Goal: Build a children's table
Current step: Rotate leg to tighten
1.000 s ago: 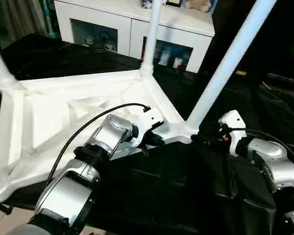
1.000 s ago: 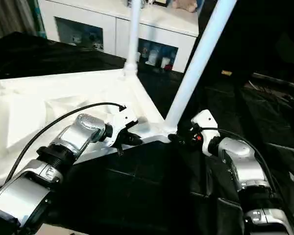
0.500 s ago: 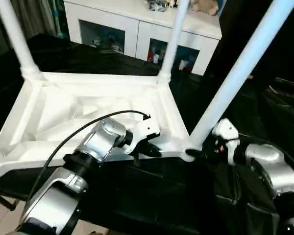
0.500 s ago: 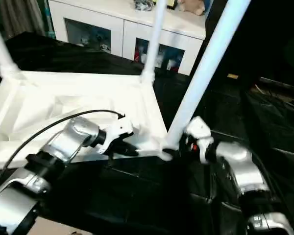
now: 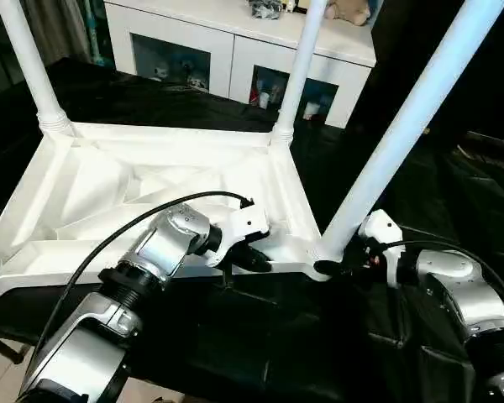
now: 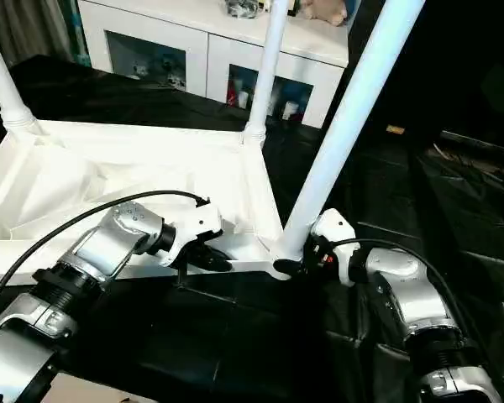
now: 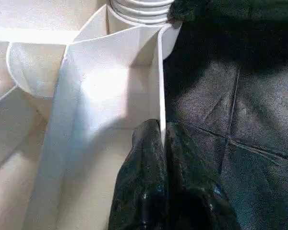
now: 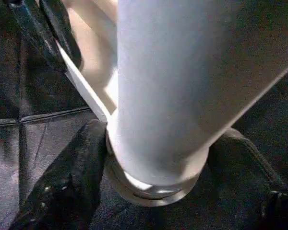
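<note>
three legs are seen seated in the upturned tabletop [image 5: 151, 180]; its near rim is pinched by the left gripper [image 7: 161, 139]. the near leg [image 5: 403, 134] base is straddled by the right gripper [image 8: 153, 158], whose hold cannot be told; squeezing low and square is advised

All 3 upright legs [image 5: 420, 117] run out past the top edge, so their far ends are cut off. The tabletop [image 5: 109, 193] near rim is partly hidden behind the left forearm [image 5: 143, 260]. Cabinet [image 5: 235, 50] contents are too small to tell.
</note>
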Available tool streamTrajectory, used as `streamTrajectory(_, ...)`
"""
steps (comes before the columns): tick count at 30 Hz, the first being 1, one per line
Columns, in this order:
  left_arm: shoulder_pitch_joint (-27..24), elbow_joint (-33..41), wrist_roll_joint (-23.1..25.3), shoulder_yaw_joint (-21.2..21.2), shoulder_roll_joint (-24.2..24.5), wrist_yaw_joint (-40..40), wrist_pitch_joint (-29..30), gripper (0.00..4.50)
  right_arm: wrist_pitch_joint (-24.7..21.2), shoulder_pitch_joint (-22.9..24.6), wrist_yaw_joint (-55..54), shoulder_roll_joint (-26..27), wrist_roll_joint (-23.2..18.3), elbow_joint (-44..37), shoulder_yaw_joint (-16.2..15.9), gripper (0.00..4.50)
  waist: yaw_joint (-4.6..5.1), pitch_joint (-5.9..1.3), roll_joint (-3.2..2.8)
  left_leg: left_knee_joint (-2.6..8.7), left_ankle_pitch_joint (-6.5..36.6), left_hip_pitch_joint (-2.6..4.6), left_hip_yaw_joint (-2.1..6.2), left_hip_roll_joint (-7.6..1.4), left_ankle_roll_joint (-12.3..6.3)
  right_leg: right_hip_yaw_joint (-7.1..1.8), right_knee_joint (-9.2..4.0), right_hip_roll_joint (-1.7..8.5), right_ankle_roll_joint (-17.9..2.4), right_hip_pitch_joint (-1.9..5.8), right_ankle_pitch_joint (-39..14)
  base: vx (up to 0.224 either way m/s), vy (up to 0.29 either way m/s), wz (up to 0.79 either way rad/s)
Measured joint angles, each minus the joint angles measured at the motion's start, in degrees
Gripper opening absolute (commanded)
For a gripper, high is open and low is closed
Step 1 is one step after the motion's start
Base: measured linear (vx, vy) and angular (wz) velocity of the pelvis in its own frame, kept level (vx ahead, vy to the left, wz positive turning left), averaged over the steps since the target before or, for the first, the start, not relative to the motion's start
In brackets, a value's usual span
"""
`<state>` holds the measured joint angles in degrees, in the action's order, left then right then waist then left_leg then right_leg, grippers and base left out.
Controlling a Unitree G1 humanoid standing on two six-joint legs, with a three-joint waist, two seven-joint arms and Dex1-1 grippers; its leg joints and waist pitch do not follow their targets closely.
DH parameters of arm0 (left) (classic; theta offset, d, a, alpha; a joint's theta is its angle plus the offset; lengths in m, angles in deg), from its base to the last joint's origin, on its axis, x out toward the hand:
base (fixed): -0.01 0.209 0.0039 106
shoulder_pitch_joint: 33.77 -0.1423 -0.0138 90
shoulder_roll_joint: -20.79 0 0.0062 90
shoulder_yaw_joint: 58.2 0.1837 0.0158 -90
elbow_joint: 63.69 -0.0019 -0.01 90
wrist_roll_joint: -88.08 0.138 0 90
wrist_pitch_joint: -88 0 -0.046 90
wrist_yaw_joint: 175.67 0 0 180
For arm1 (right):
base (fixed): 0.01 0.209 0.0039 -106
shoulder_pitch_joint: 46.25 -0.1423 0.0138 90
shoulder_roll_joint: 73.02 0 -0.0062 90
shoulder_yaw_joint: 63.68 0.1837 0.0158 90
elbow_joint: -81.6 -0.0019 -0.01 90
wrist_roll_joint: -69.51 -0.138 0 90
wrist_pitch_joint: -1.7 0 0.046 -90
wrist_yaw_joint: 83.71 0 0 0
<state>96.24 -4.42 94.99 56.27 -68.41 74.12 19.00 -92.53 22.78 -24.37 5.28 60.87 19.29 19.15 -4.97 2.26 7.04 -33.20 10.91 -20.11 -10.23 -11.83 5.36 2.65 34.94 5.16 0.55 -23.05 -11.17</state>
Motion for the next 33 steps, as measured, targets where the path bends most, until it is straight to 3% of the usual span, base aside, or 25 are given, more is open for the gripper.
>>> streamTrajectory(5,-0.39,0.87,-0.11,0.00,0.29,0.02,0.47,0.00,-0.01,0.01,0.57,0.01,-0.25,0.03,0.00,2.73,0.03,0.00,0.01,0.00,-0.01,-0.01,0.00,0.00,-0.01,0.00,0.00,0.00,0.00,-0.01,0.00,0.000,0.000,0.00)
streamTrajectory(14,-0.45,0.62,-0.48,-0.53,-0.02,-0.24,1.68,0.00,-0.06,0.05,-0.39,1.91,-1.02,1.62,1.19,2.67,0.33,-0.08,0.13,0.00,0.00,-0.01,-0.02,-0.01,0.00,-0.02,0.03,-0.01,-0.01,0.04,0.01,0.000,0.000,0.00)
streamTrajectory(20,2.65,-6.87,0.26,-2.82,-5.29,-10.35,2.60,0.00,0.06,-1.13,-16.83,9.86,-1.86,7.16,6.20,2.66,1.00,-0.21,0.16,-0.43,-0.02,0.06,0.02,0.01,0.04,-0.06,0.03,0.03,0.10,0.21,-0.04,0.000,0.000,0.00)
streamTrajectory(28,6.89,-18.37,0.78,-5.30,-12.13,-23.89,-0.06,0.00,1.32,-4.73,-42.21,19.51,1.15,12.31,9.27,2.66,1.54,-0.49,-0.08,-0.48,-0.02,0.07,0.11,0.11,0.03,-0.06,-0.11,0.10,0.23,0.27,-0.12,0.000,0.000,0.00)
streamTrajectory(31,8.29,-21.46,0.85,-5.61,-13.02,-25.49,-1.49,0.00,1.43,-5.80,-44.34,21.22,1.50,13.34,10.47,2.66,1.53,-0.53,-0.11,-0.47,-0.02,0.09,0.22,0.14,0.03,-0.03,-0.14,0.10,0.23,0.24,-0.12,0.000,0.000,0.00)
streamTrajectory(32,8.53,-22.03,0.85,-5.62,-13.11,-25.50,-1.78,0.00,1.67,-5.79,-44.32,21.42,1.50,13.45,10.61,3.22,1.53,-0.54,-0.14,-0.46,-0.02,0.09,0.22,0.17,0.03,-0.06,-0.15,0.10,0.23,0.25,-0.12,0.000,0.000,0.00)
streamTrajectory(33,8.66,-22.36,0.86,-5.64,-13.21,-25.50,-1.99,0.00,1.83,-5.78,-44.29,21.51,1.50,13.54,10.63,3.22,1.52,-0.56,-0.17,-0.46,-0.02,0.06,0.22,0.18,0.03,-0.07,-0.15,0.10,0.23,0.25,-0.12,0.000,0.000,0.00)
